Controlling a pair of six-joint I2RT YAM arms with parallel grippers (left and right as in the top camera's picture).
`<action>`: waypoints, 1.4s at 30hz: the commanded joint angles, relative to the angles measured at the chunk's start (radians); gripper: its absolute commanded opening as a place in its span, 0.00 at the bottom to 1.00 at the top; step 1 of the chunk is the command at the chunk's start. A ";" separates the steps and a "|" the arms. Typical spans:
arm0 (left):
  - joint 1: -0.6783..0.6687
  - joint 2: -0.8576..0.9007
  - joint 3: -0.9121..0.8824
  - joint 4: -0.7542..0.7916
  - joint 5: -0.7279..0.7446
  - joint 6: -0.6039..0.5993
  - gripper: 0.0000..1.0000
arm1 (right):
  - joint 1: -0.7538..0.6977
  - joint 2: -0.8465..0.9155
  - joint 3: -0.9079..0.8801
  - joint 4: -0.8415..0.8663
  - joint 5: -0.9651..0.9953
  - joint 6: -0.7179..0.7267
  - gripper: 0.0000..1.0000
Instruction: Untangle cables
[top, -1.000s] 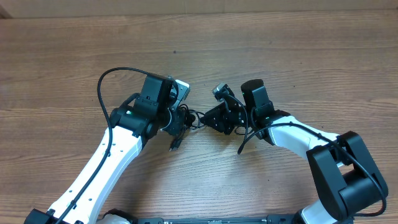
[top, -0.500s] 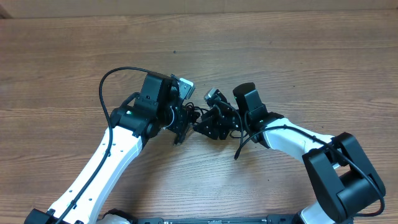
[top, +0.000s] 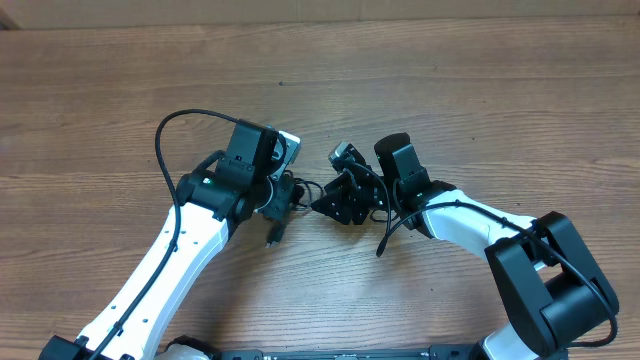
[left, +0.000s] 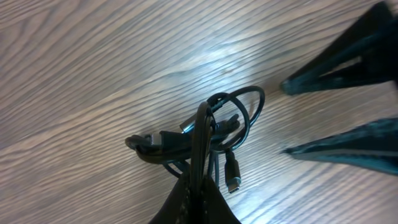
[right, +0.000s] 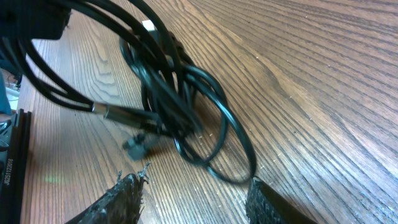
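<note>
Black cables (left: 199, 134) bunch just beyond the left hand (left: 198, 182), clamped shut on several strands, probably to anchor the knot, while the right hand (right: 193, 183), half-open and empty, faces a loose loop just ahead.

Clock set from overhead, 12 o'clock at the far edge. Cables (top: 303, 190) bunched over mid-bench (top: 450, 100); resting or lifted, can't tell. Left gripper (top: 285, 195) at the bundle's 9 o'clock, jaws pinched on a strand. Right gripper (top: 320, 205) at its 3 o'clock, just beside, jaws apart, a loop lying before the tips. Plug end (top: 274, 233) at 7 o'clock, under the left gripper.
</note>
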 joint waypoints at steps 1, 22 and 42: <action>0.005 0.000 -0.002 -0.016 -0.079 0.015 0.04 | 0.000 0.013 0.005 0.002 0.007 -0.005 0.53; 0.005 0.000 -0.002 -0.025 0.288 0.211 0.04 | 0.000 0.014 0.005 -0.006 0.006 -0.072 0.49; 0.006 0.000 -0.002 -0.003 -0.053 -0.165 0.04 | 0.000 0.014 0.005 -0.005 0.043 -0.026 0.04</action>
